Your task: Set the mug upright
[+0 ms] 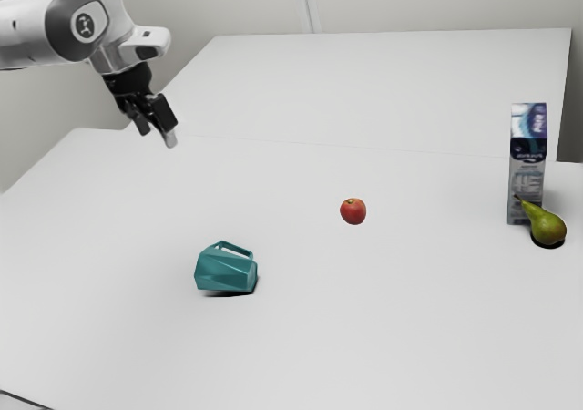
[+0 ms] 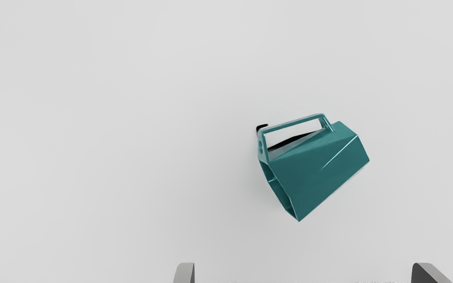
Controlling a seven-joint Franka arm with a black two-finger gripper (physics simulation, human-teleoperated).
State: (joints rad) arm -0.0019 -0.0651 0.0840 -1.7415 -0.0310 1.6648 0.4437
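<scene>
- Broad, smooth white tabletop (image 1: 410, 337), filling the exterior view's foreground.
- Beyond its far edge, flat white four-sided surface (image 1: 383, 82); faint thin line between the two.
- Plain pale-grey wall (image 1: 228, 0) behind; narrow upright light-grey strip (image 1: 307, 0) on it.
- Thin dark line (image 1: 23, 401), nearest corner, exterior view's left.
- Light soft, even.

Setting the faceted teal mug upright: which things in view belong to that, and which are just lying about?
For the job:
the mug, on its side
black two-finger gripper, open
white tabletop under the mug

Just lying about:
round red fruit
green pear
tall blue-and-grey carton by the pear
</scene>
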